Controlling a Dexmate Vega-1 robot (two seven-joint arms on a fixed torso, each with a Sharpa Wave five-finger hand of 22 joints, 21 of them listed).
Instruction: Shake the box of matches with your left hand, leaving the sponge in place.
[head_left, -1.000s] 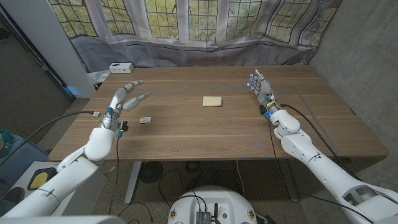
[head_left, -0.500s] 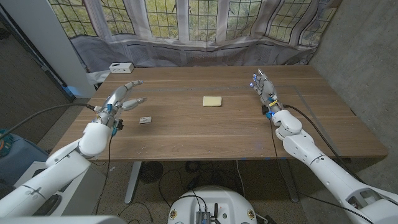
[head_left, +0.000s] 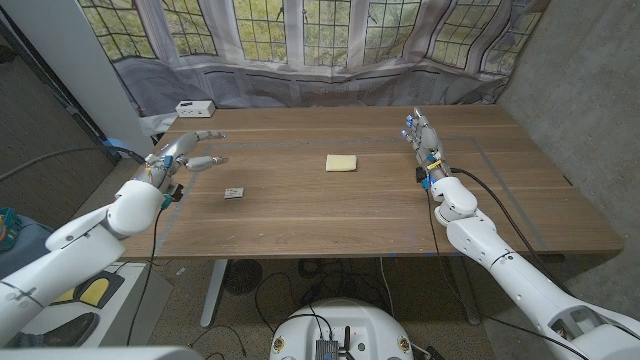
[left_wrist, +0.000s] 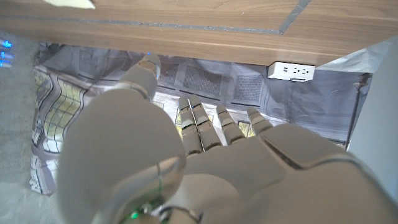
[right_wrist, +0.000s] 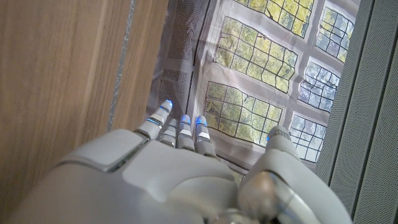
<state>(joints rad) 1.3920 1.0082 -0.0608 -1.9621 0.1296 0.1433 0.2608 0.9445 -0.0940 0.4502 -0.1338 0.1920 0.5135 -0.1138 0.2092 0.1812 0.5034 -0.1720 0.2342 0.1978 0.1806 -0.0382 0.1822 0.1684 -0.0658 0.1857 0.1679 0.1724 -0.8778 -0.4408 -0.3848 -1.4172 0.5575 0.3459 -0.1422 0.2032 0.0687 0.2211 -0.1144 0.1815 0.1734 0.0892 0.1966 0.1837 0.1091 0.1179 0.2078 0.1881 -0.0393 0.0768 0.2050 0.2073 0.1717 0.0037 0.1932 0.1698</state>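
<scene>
Wooden counter (head_left: 330, 215) carries the matchbox (head_left: 234, 193) left of centre; the sponge (head_left: 342, 163) sits apart, upper centre. Left robot hand (head_left: 185, 150), open and empty, should descend onto the matchbox, pinching its sides. Right robot hand (head_left: 423, 140) waits open.

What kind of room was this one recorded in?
Probably a lab or office corner, not a home kitchen: a wooden table on a metal stand, cables under it, a hanging cloth backdrop printed with leaded windows, and a bare concrete wall.
</scene>
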